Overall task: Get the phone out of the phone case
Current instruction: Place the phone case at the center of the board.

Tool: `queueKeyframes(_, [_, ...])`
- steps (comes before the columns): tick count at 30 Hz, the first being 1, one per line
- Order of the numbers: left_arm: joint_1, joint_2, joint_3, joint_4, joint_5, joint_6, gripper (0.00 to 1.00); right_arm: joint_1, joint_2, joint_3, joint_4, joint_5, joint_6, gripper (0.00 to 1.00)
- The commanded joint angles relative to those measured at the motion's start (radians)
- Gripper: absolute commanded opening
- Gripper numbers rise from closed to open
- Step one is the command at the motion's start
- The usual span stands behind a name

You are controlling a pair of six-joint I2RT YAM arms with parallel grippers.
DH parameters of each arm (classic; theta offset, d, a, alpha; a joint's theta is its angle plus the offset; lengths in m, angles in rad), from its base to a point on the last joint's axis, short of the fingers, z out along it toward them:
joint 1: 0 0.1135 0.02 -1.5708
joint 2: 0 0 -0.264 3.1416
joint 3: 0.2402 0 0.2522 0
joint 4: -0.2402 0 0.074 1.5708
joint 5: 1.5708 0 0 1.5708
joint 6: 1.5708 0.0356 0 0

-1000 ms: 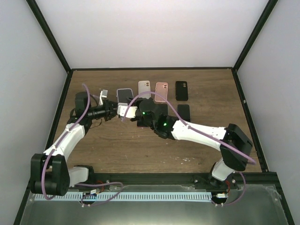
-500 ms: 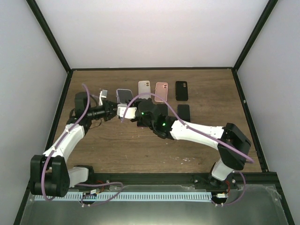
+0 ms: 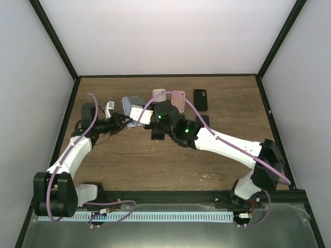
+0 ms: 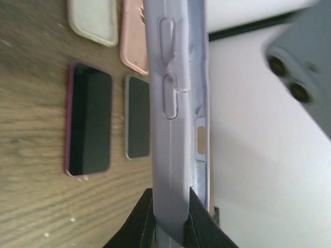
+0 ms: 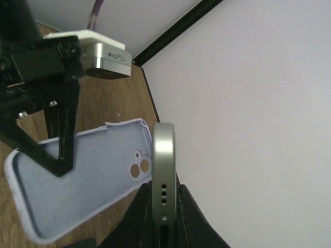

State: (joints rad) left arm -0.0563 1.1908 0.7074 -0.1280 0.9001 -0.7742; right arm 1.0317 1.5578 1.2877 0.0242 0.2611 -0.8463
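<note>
Since a second ago the right end effector (image 5: 163, 199) has pinched shut on the phone (image 5: 163, 155), which now sits clear of the phone case (image 5: 98, 181), and we see the right elbow swung outward.

Nearest us in the right wrist view, the phone stands edge-on between the closed fingers. Its bottom end, with its row of holes, faces the camera, and its long axis runs away from the fingers. Just beside it the phone case shows its hollow inside, with the camera cut-out at the end next to the phone.

The left end effector (image 4: 169, 217) is clamped on one end of the phone case, whose long axis rises straight out of the fingers with its button mouldings facing the lens. Both are held above the bench (image 3: 129, 160).

Print on the white housing (image 5: 103, 51) is too small for us to read.

Farther off, a dark phone (image 4: 89, 119) and a grey-edged phone (image 4: 138, 116) lie flat side by side. Beyond them lie a pale case (image 4: 93, 18), a pink case (image 4: 133, 36) and a black case (image 3: 200, 99).
</note>
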Motion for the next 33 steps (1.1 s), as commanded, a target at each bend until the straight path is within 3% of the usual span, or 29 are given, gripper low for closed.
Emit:
queueKeyframes(1, [0.027,-0.01,0.041,-0.053,-0.132,0.094,0.0,0.007,-0.066,0.092,-0.039,-0.005,0.062,0.01])
queueKeyframes(8, [0.027,0.04,0.116,-0.159,-0.187,0.304,0.0,0.0,-0.103,0.1,-0.061,0.009,0.066,0.01])
queueKeyframes(16, [0.027,0.29,0.322,-0.315,-0.175,0.542,0.0,-0.075,-0.129,0.077,-0.054,-0.002,0.084,0.01])
queueKeyframes(33, [-0.015,0.855,0.781,-0.352,-0.193,0.53,0.0,-0.165,-0.132,0.084,-0.083,-0.019,0.125,0.01])
